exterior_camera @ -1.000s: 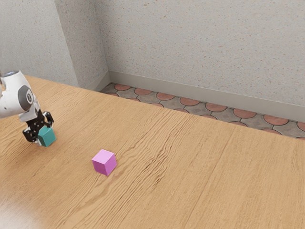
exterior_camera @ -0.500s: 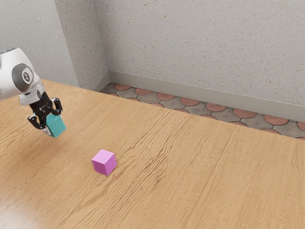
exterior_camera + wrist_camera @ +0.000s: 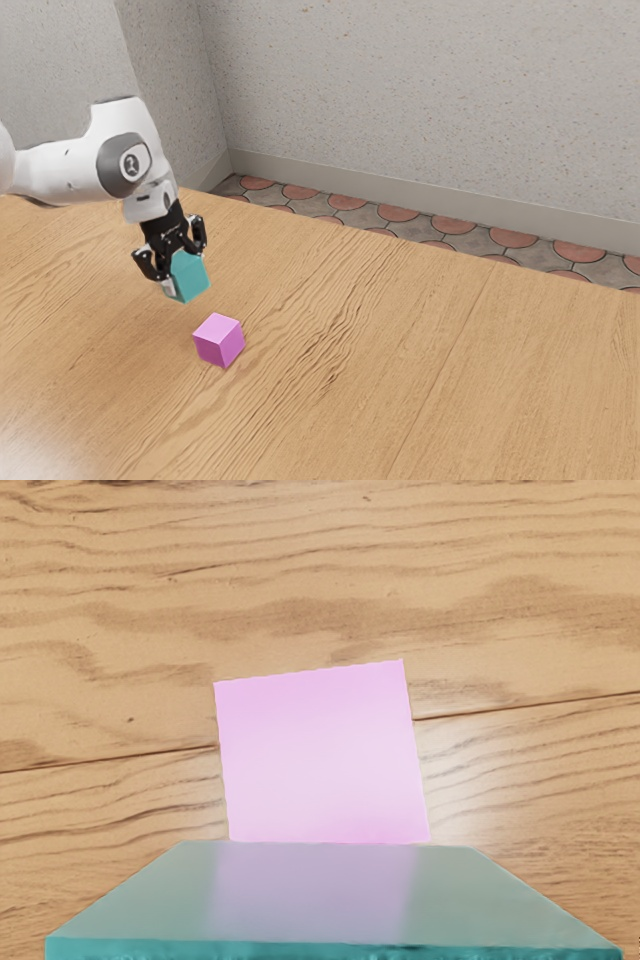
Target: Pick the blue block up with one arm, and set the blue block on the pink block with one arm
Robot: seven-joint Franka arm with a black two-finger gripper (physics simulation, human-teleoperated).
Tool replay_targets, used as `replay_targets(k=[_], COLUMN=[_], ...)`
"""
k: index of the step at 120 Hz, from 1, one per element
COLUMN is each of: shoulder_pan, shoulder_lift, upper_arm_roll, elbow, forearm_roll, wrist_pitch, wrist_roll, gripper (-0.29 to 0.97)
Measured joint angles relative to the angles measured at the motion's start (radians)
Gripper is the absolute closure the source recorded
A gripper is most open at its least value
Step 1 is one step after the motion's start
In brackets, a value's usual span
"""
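The tool [image 3: 178,268] pinches the blue block [image 3: 189,280], hanging just above and short of the pink block [image 3: 219,339]. Released off-centre, I reckon it would tip and tumble onto the bench [image 3: 400,380].

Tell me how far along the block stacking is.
Pickup looks done: the gripper is shut on the blue block, lifted clear of the table. In hand: it hangs near the pink block, not yet over it. Left: centre above, lower, release.
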Motion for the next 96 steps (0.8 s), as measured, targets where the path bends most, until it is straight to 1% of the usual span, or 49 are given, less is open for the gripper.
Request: replay_targets(k=[15, 36, 53, 68, 80, 96], shoulder_pan=[-0.028, -0.078, -0.098, -0.1, -0.099, -0.098], shoulder_lift=[0.015, 0.054, 0.039, 0.028, 0.04, 0.043], upper_arm_roll=[0.0, 0.0, -0.006, -0.03, -0.035, -0.045], elbow=[0.002, 0.002, -0.031, -0.044, -0.046, -0.045], forearm_roll=[0.028, 0.04, 0.047, 0.115, 0.171, 0.202], wrist_pitch=[-0.001, 0.006, 0.011, 0.016, 0.036, 0.056], wrist_roll=[-0.102, -0.222, -0.299, -0.353, -0.389, -0.427], gripper=[0.29, 0.29, 0.29, 0.29, 0.29, 0.29])
